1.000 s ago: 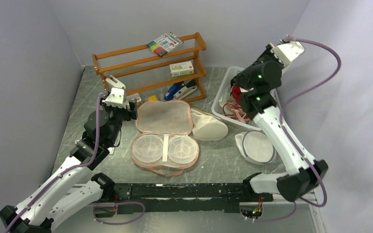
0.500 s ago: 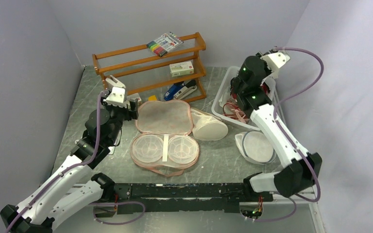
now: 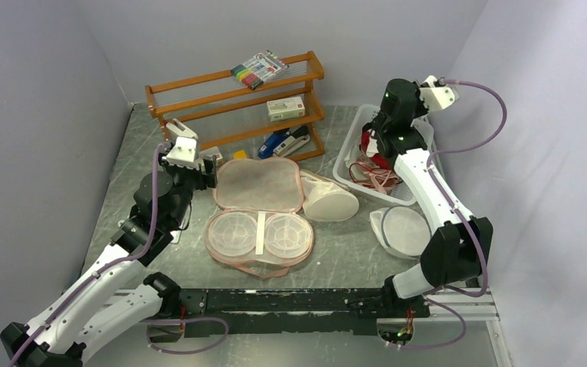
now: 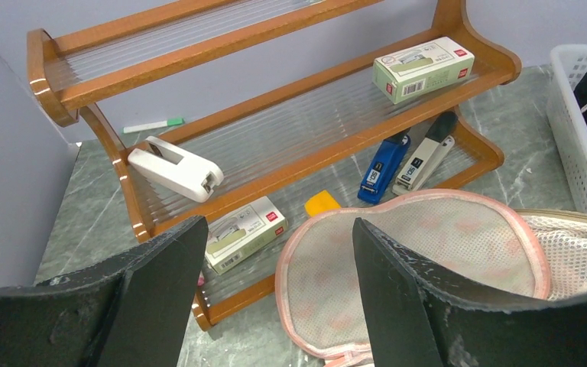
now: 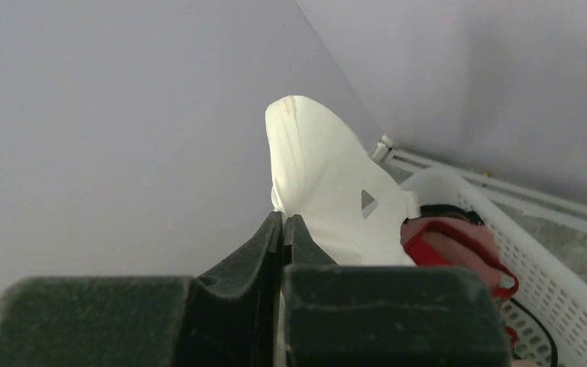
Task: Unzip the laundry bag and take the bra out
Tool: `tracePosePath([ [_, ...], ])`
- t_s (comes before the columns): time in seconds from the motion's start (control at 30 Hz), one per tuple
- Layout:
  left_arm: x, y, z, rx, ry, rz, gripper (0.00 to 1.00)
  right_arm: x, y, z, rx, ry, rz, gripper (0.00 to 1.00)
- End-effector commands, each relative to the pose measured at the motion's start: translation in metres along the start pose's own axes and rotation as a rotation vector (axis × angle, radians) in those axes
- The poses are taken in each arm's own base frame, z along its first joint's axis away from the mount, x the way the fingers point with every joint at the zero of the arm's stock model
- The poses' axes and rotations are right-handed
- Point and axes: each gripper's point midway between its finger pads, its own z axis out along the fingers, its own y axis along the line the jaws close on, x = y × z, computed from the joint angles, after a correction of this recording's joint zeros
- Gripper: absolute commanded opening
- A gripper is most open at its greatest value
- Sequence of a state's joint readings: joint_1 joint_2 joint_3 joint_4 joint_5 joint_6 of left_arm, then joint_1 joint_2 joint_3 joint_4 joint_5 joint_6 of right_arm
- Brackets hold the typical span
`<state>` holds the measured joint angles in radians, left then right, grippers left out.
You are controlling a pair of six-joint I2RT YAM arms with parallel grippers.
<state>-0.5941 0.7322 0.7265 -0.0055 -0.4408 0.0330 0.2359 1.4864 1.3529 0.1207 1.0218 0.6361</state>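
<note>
Partly hidden, bra (image 5: pixel 329 191) in clenched right end effector (image 5: pixel 283 222); left end effector (image 4: pixel 275 229) released.

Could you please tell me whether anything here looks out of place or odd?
One small thing: a green-capped pen lies on the table behind the wooden rack, off its shelves. Otherwise the laundry bag lies unzipped and flat, its domes empty, and the right gripper is shut on the white bra over the basket.

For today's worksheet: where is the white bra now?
In the right wrist view the bra is pinched in the shut right gripper, above the white basket on the far right, beside a red garment.
</note>
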Motion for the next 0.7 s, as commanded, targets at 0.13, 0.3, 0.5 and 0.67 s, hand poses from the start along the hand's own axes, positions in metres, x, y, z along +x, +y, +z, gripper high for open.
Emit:
tracePosePath([
  [0.13,-0.014,0.004,0.001,-0.01,-0.027,-0.015,0.8,0.061,-0.04,0.0,0.059,0.172,0.081,0.0],
  [0.3,-0.015,0.002,0.0,-0.001,-0.03,-0.02,0.8,0.09,-0.078,-0.006,0.131,0.249,0.044,0.0],
  [0.5,-0.015,0.0,0.0,0.009,-0.033,-0.023,0.8,0.123,-0.14,-0.001,0.256,0.344,-0.011,0.0],
  [0.67,-0.014,-0.001,0.001,0.011,-0.027,-0.021,0.8,0.15,-0.161,-0.007,0.268,0.428,-0.086,0.0],
])
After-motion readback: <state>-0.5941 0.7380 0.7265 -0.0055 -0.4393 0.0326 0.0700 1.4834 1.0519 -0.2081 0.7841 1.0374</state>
